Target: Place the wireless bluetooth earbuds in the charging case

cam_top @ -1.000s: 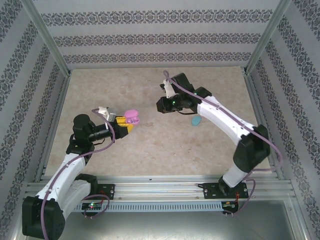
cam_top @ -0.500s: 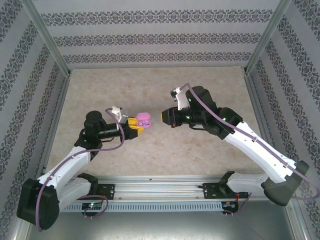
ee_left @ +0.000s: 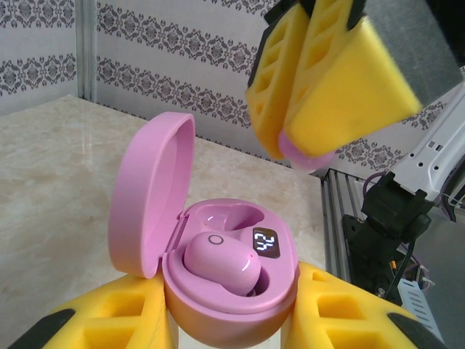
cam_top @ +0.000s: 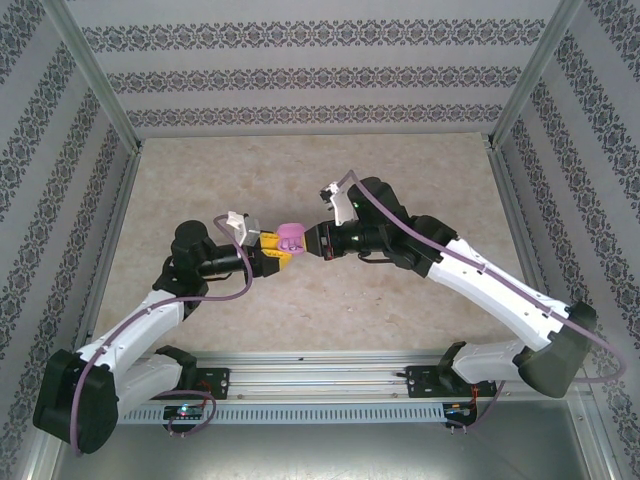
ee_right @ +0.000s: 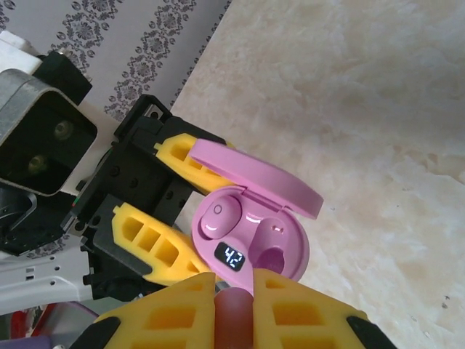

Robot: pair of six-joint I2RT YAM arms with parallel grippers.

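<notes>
The left tool [cam_top: 275,252] grips the open pink case [ee_left: 145,203] up off the worktop [cam_top: 300,180], one pink earbud [ee_left: 221,263] already inside, and the right tool [cam_top: 316,243] pinches a second earbud [ee_left: 311,155] just beside it (very close), so next it must slide gently into the empty hole [ee_right: 270,251].

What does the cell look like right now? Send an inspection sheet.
Surface: beige marbled table.
Job's things: pink case open, one earbud seated, other socket empty; second earbud held just above it.
Clutter: nothing seen.
Hands: left hand shut on the case; right hand shut on the second earbud.
Cables: purple cables run along both arms.
Surroundings: patterned walls, metal frame.
</notes>
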